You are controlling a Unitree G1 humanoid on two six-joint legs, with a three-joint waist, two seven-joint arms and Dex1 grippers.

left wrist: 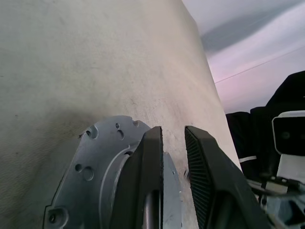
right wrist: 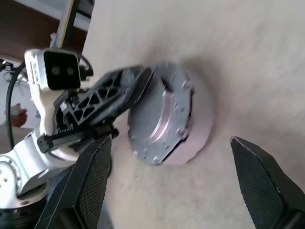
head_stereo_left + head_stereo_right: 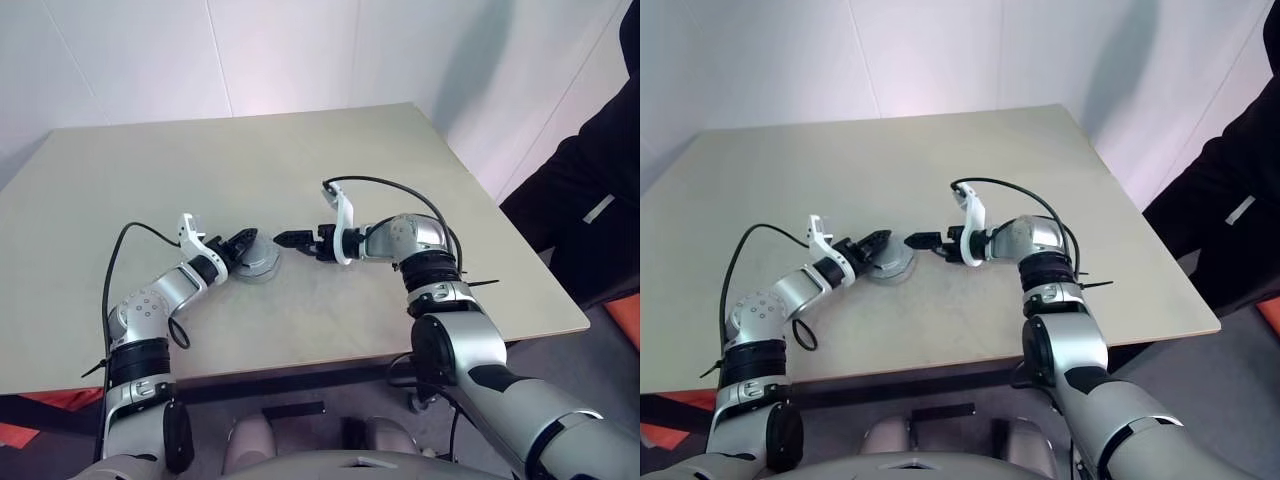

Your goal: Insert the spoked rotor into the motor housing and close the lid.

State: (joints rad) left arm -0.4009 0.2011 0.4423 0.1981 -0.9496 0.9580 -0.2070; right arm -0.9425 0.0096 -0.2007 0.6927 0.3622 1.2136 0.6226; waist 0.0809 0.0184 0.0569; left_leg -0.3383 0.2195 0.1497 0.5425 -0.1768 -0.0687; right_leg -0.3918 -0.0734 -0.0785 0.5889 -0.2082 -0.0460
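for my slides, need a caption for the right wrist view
Left pincer gripping the round grey metal lid on the pale tabletop, right pincer open.

The housing [image 3: 260,266] sits on the counter [image 3: 300,150], near its front middle, with the lid [image 2: 159,119] on top of it. The left gripper [image 3: 240,246] reaches it from the left, at its rim. The right gripper [image 3: 292,239] lies just right of it, apart. A person [image 3: 590,190] stands beyond the counter's right edge.
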